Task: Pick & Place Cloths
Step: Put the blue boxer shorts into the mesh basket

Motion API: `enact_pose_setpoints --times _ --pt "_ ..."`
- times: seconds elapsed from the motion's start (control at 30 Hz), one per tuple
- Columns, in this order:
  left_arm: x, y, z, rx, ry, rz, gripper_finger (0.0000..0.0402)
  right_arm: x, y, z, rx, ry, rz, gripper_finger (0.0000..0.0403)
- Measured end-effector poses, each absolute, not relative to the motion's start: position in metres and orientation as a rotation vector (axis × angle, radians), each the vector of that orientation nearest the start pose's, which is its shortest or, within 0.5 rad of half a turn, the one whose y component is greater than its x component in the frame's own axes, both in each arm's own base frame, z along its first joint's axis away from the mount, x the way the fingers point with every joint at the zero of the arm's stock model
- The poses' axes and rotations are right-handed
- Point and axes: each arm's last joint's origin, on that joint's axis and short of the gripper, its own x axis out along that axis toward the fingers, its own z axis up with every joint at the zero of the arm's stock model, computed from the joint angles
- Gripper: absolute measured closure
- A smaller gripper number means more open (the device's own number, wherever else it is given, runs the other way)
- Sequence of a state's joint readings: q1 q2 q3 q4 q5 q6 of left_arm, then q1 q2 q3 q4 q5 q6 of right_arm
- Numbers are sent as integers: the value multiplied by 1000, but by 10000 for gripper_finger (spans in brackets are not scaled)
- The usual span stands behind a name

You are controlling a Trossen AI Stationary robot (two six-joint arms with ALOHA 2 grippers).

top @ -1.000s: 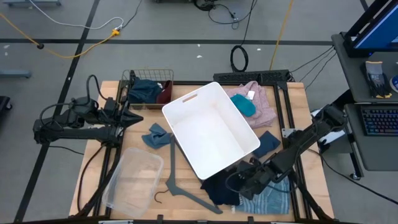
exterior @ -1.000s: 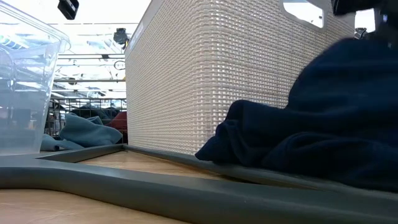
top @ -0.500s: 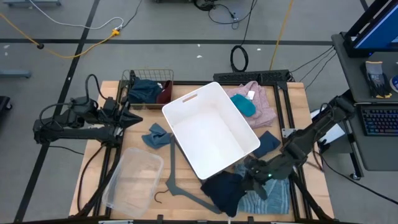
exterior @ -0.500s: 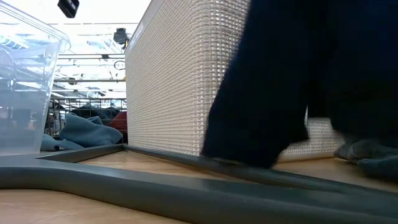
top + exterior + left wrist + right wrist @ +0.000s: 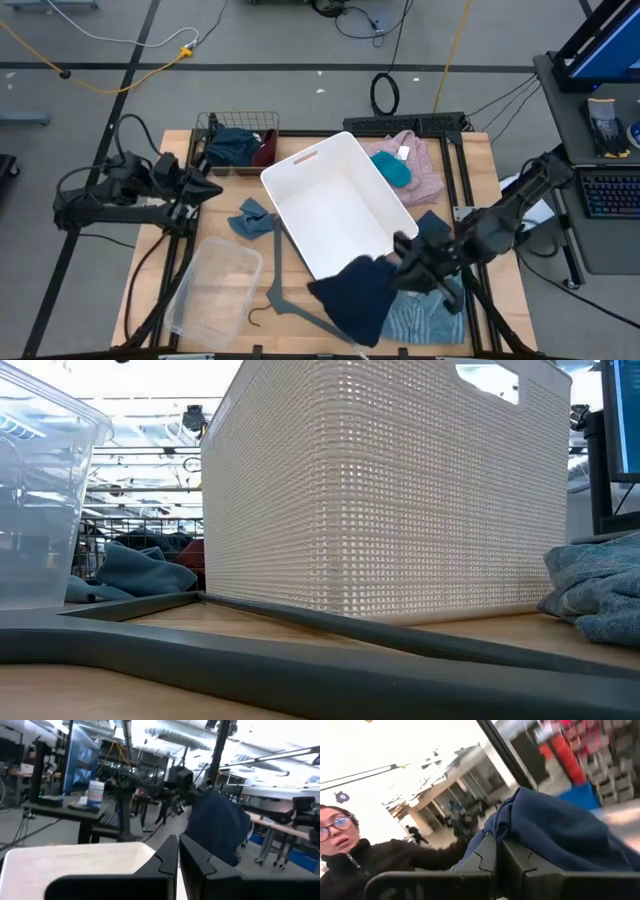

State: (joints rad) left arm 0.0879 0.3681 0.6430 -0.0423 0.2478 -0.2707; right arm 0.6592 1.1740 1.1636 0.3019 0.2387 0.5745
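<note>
Right gripper (image 5: 400,262) pinches the navy cloth (image 5: 355,297), lifted off the table at the white basket's (image 5: 300,195) front corner. Cloth hangs limp, long axis running from the fingers toward the front-left (over the grey hanger (image 5: 290,300)). Left gripper (image 5: 208,186) waits at table's left, fingers pressed together.

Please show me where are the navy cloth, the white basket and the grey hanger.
navy cloth (image 5: 355,297): high view, middle of hanging fabric.
white basket (image 5: 330,205): high view, bare inside floor.
grey hanger (image 5: 274,262): high view, long straight arm.
</note>
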Motion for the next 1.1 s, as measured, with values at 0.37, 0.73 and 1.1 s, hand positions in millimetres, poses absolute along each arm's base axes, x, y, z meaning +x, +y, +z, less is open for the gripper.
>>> enact_pose_setpoints --times 0.37,0.73,1.1 --pt "124 1 360 -173 -347 -313 385 204 100 506 410 -330 297 403" --pt "167 5 373 -40 -541 -275 320 222 39 509 390 -309 136 403" --pt "214 11 403 160 -511 -176 202 237 -33 504 430 -273 218 403"
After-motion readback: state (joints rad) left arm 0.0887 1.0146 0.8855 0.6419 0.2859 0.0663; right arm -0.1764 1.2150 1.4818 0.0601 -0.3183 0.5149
